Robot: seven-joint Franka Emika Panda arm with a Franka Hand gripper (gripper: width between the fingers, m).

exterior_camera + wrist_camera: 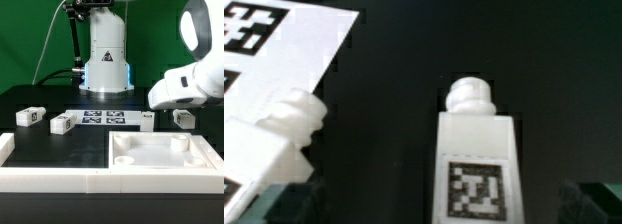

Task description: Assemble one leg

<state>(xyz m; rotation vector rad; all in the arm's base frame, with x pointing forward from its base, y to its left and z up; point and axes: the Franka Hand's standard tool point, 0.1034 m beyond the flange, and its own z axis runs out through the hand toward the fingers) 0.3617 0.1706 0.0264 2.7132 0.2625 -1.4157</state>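
A tagged white leg (475, 150) lies between the spread gripper fingers (594, 203). Beside it are a second leg (263, 150) and the marker board (287, 55).

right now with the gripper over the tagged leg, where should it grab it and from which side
I'd take the leg by its two long flat sides, at the tagged body, not the narrow rounded peg. Come straight down from above: it lies flat, tag up, between the fingers of the open gripper. A second leg lies close beside it, so stay centred.
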